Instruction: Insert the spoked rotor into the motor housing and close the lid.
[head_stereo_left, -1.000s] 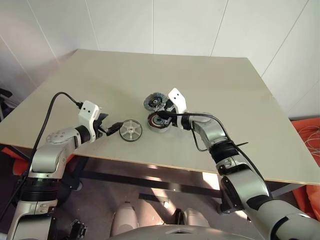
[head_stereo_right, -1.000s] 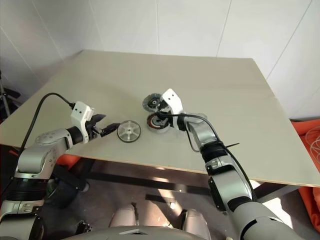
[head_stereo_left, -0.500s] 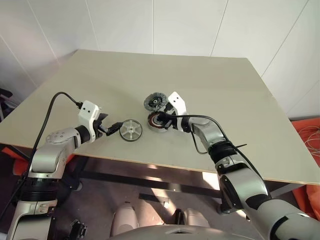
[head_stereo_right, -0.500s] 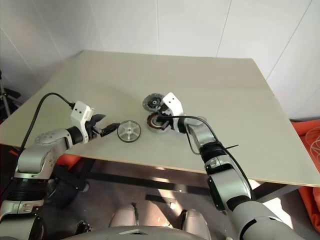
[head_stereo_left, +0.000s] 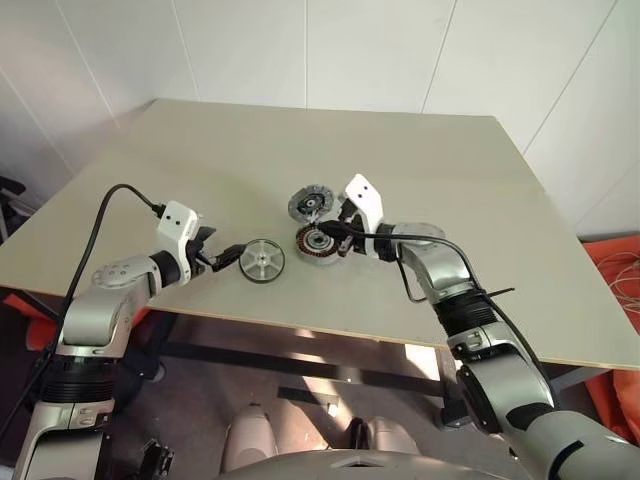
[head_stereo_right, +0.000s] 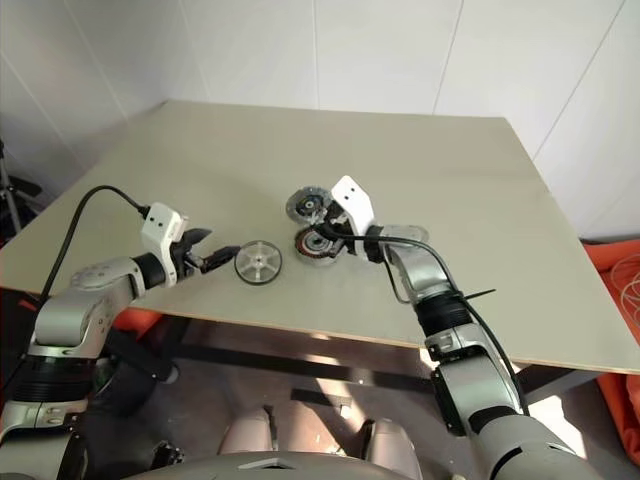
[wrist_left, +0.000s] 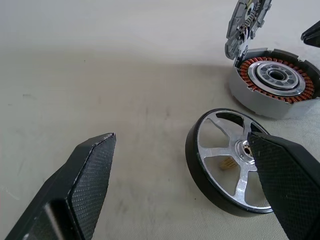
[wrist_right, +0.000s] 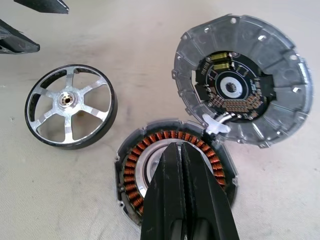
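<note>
From the head we look down and forward over the whole table (head_stereo_left: 480, 250), both eye views sharing that scene. Our left wrist camera sits low and close, looking along the tabletop at the spoked rotor (wrist_left: 227, 172); our right wrist camera looks down, seemingly steeply, on the motor housing (wrist_right: 135, 170), also showing that rotor.

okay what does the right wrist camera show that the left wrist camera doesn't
Right wrist only: the lid's inner face with its circuit board, and a close view of the shut right hand over the motor housing. Left wrist only: a close view of the open left hand flanking the spoked rotor, and the lid edge-on. Both: rotor, housing and lid on the table, rotor not inserted.
</note>
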